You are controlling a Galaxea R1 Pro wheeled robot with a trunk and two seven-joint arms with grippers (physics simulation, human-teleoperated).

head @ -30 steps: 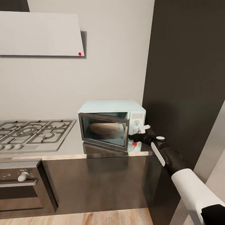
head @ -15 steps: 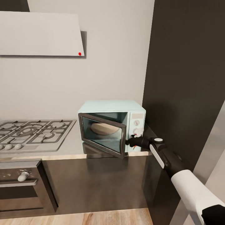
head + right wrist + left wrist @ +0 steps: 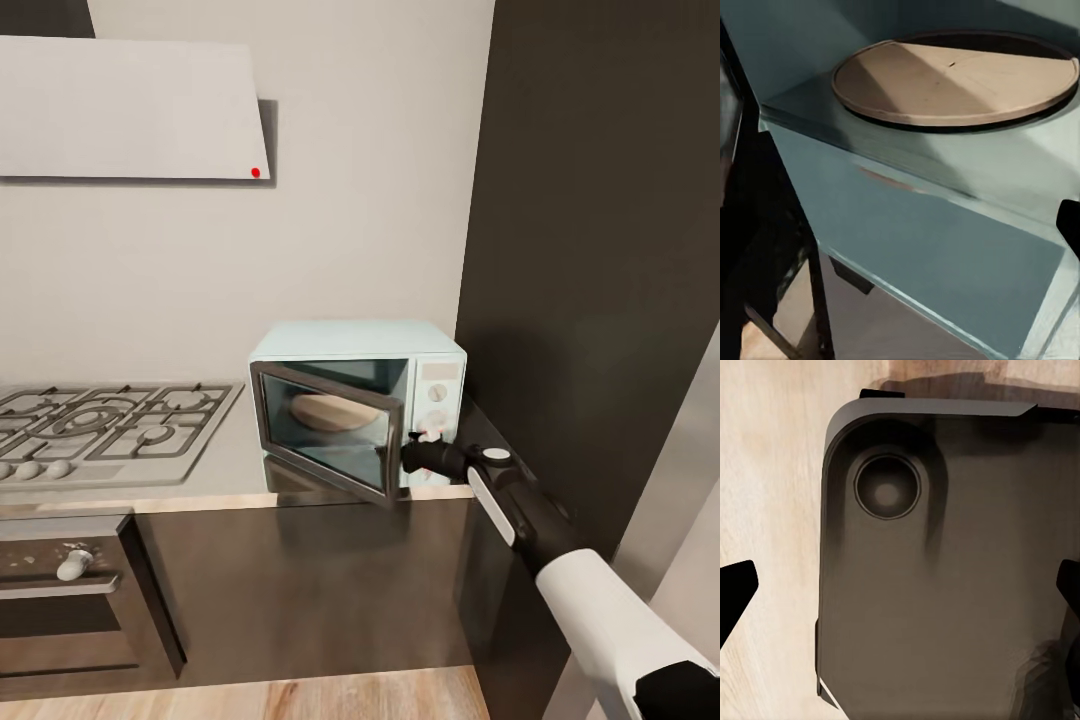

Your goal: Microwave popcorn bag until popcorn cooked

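Now one microwave [image 3: 357, 405], door ajar, meets one right end effector [image 3: 410, 458].

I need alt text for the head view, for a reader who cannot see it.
The right gripper reaches the free edge of the half-open door of a mint-blue microwave on a grey countertop, a tan turntable visible inside. A gas hob lies to the left, with a dark oven below it.
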